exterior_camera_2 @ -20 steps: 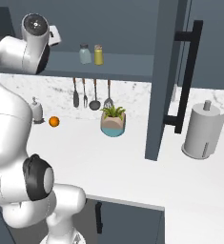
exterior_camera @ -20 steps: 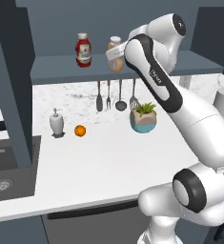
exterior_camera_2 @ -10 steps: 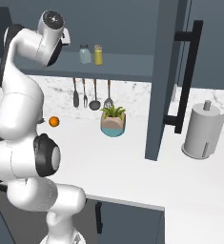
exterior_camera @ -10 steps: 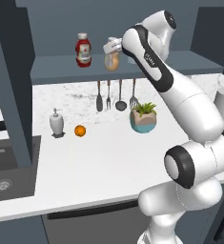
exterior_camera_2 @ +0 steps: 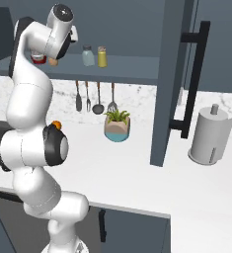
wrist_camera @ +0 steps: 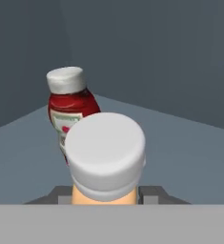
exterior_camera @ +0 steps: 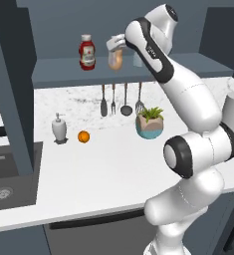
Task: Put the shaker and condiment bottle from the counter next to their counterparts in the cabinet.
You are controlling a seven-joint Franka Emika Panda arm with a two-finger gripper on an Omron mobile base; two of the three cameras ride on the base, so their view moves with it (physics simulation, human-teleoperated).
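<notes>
My gripper (exterior_camera: pixel 115 49) is shut on the peach-orange condiment bottle (exterior_camera: pixel 115 61), holding it by the neck under its whitish cap (wrist_camera: pixel 105 155). The bottle hangs low over the cabinet (exterior_camera: pixel 63 73) shelf, just right of the red ketchup bottle (exterior_camera: pixel 87 52). In the hand view the ketchup bottle (wrist_camera: pixel 69 112) stands close behind it, slightly left. The pale blue-grey shaker (exterior_camera_2: pixel 88 56) stands on the shelf beside the yellow shaker (exterior_camera_2: pixel 102 57). From the right base view the arm covers most of the held bottle (exterior_camera_2: pixel 53 62). Whether its base touches the shelf I cannot tell.
Kitchen utensils (exterior_camera: pixel 113 99) hang on the wall under the shelf. On the counter (exterior_camera: pixel 103 164) stand a potted plant (exterior_camera: pixel 149 123), an orange (exterior_camera: pixel 83 136) and a soap dispenser (exterior_camera: pixel 59 128). A sink (exterior_camera: pixel 9 174) lies left. The open cabinet door (exterior_camera_2: pixel 169 79) and paper towel roll (exterior_camera_2: pixel 210 136) are right.
The arm has swung its elbow round and reached further into the cabinet, carrying the peach-orange bottle slightly left toward the ketchup bottle. The grip has stayed shut.
</notes>
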